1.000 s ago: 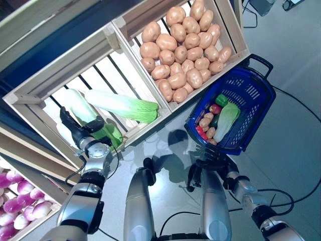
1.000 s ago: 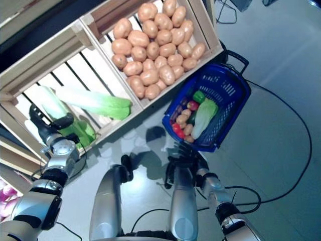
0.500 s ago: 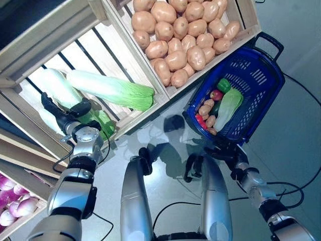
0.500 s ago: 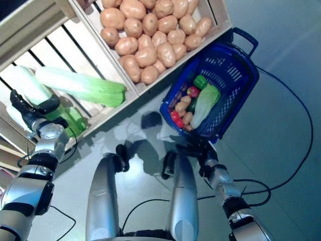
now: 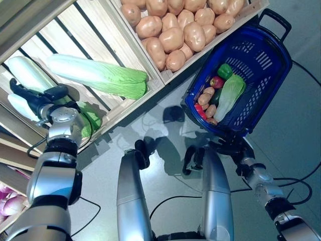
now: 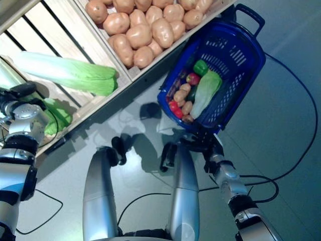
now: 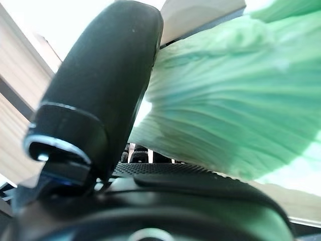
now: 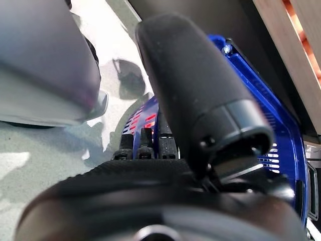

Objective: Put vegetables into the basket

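Note:
The blue basket (image 5: 249, 47) stands on the floor beside the wooden stand. In it lie a napa cabbage (image 5: 228, 95), a green pepper (image 5: 223, 71), a red vegetable (image 5: 216, 82) and several potatoes (image 5: 204, 98). My left hand (image 5: 40, 100) is inside the stand's left crate, open, with its thumb (image 7: 100, 90) and fingers on either side of a green-leafed napa cabbage (image 5: 90, 118), whose leaf (image 7: 225, 100) lies against the thumb. My right hand (image 5: 233, 148) is open just outside the basket's near rim (image 8: 281, 125), fingers straight.
The wooden stand's front edge (image 5: 150, 88) runs diagonally from the left hand toward the basket. A second long napa cabbage (image 5: 95, 75) lies just beyond the left hand. Grey floor (image 5: 301, 130) spreads to the right of the basket.
The whole picture has shifted, so the camera has moved. Both hands have moved lower but are still close to the same things: the left at the cabbage, the right by the basket's rim.

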